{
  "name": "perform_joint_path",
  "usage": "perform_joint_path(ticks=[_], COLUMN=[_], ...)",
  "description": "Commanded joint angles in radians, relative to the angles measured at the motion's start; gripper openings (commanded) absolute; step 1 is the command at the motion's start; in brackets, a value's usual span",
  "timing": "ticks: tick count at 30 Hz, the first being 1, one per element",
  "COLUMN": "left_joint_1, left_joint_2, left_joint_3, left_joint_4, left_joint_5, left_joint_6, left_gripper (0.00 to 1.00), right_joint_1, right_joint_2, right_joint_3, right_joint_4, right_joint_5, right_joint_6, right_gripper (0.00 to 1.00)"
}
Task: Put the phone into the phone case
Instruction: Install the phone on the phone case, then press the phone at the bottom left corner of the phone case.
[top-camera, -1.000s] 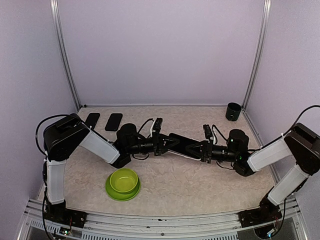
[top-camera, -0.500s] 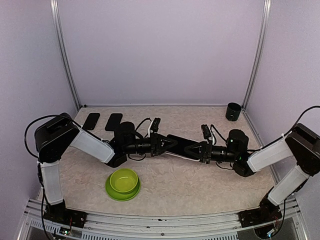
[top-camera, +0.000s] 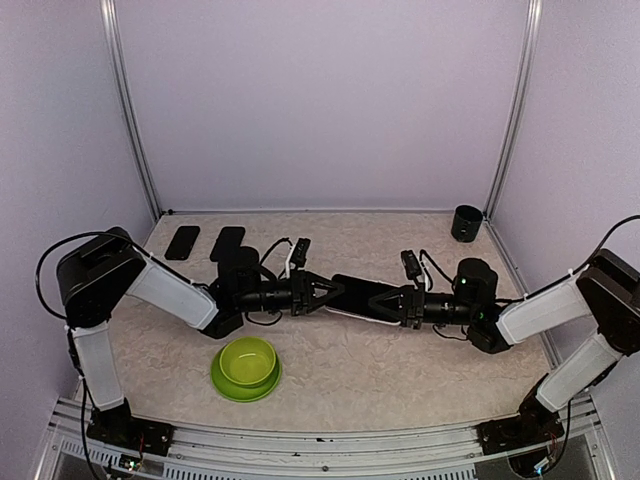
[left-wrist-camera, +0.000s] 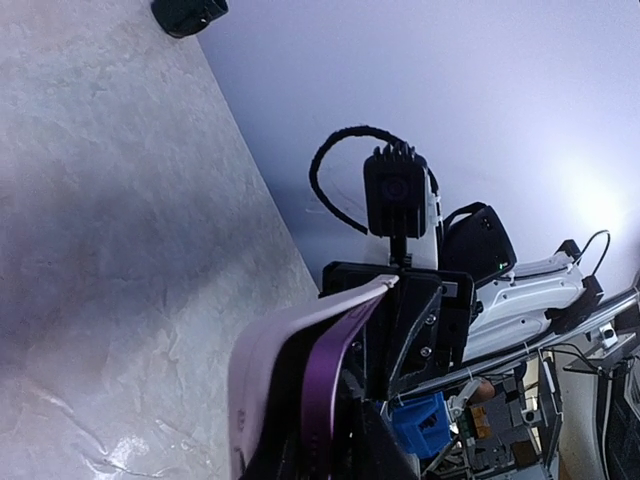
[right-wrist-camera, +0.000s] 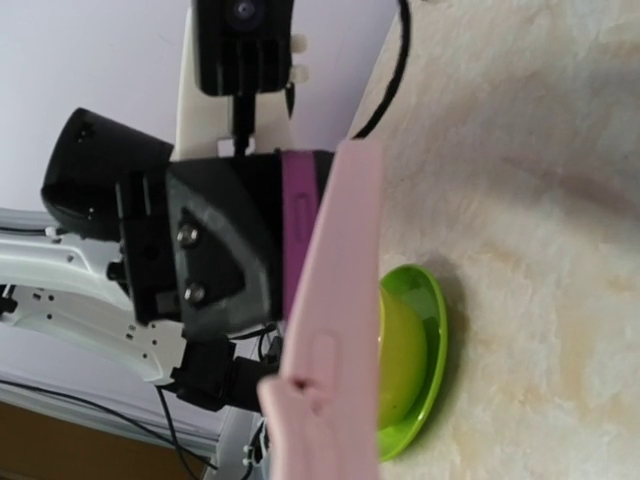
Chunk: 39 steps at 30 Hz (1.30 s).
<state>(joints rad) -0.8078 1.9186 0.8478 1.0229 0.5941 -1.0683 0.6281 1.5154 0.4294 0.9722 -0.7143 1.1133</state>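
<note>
A dark, purple-edged phone lies against its pale pink phone case, spanning the gap between both sets of jaws. The right gripper pinches one end; whether the left gripper grips or merely touches, I cannot tell. I would press the smooth slab squarely in until the rounded, probably flexible lip seats evenly.

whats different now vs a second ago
The left arm has drawn back toward its own left, and the left gripper slid left with it. The phone case between the grippers shifted slightly left and nearer the arm bases; the right gripper followed a little. No clear grab or release shows. The green bowl, black cup and two dark slabs stayed put.
</note>
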Motion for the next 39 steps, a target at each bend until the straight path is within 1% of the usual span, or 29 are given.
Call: perform_joint_path(ticks=[1,6,11,21,25,30,33,36,39], left_joint_1=[0.101,0.108,0.108,0.069,0.046,0.018,0.012,0.008,-0.003], left_joint_2=[-0.073,-0.118,-0.126,-0.126,-0.125,-0.118,-0.106,-0.09,-0.072], left_joint_3=[-0.055,-0.067,-0.08,-0.088,-0.089,-0.089,-0.098,-0.108,-0.105], left_joint_4=[-0.038,-0.085,-0.072,-0.01,0.034,0.111,0.189,0.281,0.314], left_joint_5=[-0.119,-0.131,-0.103,-0.001,0.047,0.097,0.129,0.166,0.189], left_joint_6=[0.046,0.087,0.094,0.114,0.113,0.1,0.063,0.018,0.001], left_gripper=[0.17,0.18,0.2,0.26,0.28,0.29,0.3,0.33,0.34], right_joint_1=[-0.021,-0.021,-0.021,-0.021,-0.021,-0.021,-0.021,-0.021,-0.022], right_joint_2=[-0.047,-0.044,-0.055,-0.151,-0.185,-0.198,-0.208,-0.226,-0.255], right_joint_3=[-0.011,-0.008,-0.001,0.031,0.038,0.035,0.024,0.012,0.005], right_joint_4=[-0.011,-0.008,-0.01,-0.158,-0.207,-0.217,-0.216,-0.218,-0.233], right_joint_5=[0.009,-0.005,-0.038,-0.095,-0.114,-0.149,-0.165,-0.18,-0.19], right_joint_6=[-0.043,-0.053,-0.085,-0.277,-0.332,-0.367,-0.393,-0.427,-0.472], right_gripper=[0.0,0.0,0.0,0.0,0.0,0.0,0.0,0.0,0.0])
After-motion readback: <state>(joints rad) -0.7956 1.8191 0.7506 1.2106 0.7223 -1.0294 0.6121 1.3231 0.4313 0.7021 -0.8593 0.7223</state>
